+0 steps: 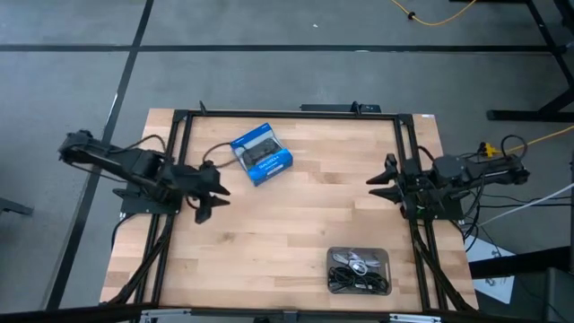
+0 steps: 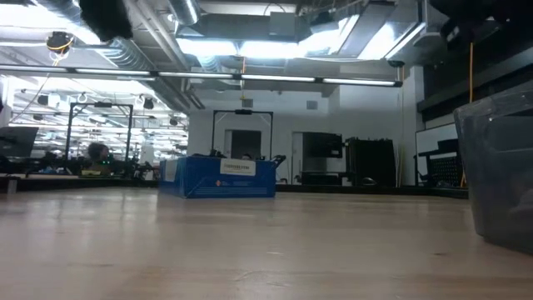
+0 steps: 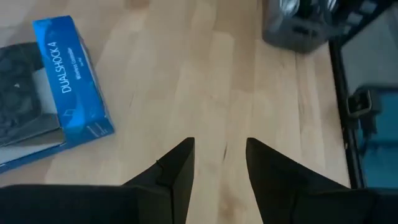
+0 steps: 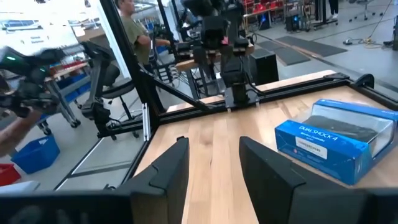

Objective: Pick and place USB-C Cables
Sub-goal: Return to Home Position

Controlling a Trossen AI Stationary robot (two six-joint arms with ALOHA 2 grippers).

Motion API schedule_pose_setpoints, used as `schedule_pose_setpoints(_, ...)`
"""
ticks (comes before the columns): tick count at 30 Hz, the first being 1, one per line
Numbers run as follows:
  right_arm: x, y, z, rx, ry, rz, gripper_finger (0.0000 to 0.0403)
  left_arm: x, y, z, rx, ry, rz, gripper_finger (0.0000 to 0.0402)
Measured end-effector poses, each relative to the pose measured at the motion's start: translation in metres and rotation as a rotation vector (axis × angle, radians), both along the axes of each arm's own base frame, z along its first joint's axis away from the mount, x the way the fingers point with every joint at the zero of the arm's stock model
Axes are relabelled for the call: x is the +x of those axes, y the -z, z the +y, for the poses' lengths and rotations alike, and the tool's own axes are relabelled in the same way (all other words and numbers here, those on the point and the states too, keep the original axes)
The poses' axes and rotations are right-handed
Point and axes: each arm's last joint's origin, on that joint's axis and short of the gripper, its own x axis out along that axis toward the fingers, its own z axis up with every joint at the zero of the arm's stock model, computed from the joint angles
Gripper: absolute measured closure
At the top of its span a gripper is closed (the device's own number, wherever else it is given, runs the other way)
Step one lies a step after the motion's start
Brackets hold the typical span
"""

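Note:
The USB-C cables (image 1: 357, 272) lie in a small grey tray (image 1: 383, 255) near the table's near right corner: black coiled bundles with a whitish-silver one (image 1: 358, 264) on top. In the low view the tray's wall (image 2: 503, 167) hides its contents, and in the left wrist view only part of the tray (image 3: 295, 27) shows. My left gripper (image 1: 213, 202) hovers open over the table's left side, near a blue box (image 1: 261, 154). Its fingers show apart over bare wood (image 3: 221, 167). My right gripper (image 1: 380, 179) hovers open at the right side, its fingers apart (image 4: 214, 167).
The blue DualShock box (image 3: 73, 79) lies flat on the far middle of the table (image 2: 218, 177) (image 4: 336, 140). A black frame (image 1: 287, 115) borders the table. Bare wood lies between the arms. A yellow cord (image 1: 439, 18) runs over the floor. A person (image 4: 130, 31) stands beyond the table.

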Motion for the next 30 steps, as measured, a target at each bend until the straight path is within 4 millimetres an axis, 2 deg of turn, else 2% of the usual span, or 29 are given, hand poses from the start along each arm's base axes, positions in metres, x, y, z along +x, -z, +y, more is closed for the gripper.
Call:
schedule_pose_setpoints(7,-0.008,0.033,-0.002,0.027,0.002,-0.011,0.0257,-0.023,0.056,0.013,-0.057,-0.069,-0.290,0.0264)
schedule_pose_setpoints(10,-0.010,0.047,-0.002,0.029,0.002,-0.023,0.0257,-0.030,0.086,0.017,-0.051,-0.104,-0.333,0.0264)
schedule_pose_setpoints(16,-0.010,0.081,-0.002,-0.004,0.001,-0.006,0.0257,-0.035,0.127,0.021,-0.043,-0.176,-0.485,0.0264)
schedule_pose_setpoints(21,-0.008,0.097,-0.002,-0.002,0.000,-0.014,0.0257,-0.038,0.148,0.022,0.020,-0.171,-0.550,0.0264)
schedule_pose_setpoints(30,-0.008,0.097,-0.002,-0.058,-0.008,-0.033,0.0257,-0.038,0.149,0.025,0.101,-0.240,-0.537,0.0264)
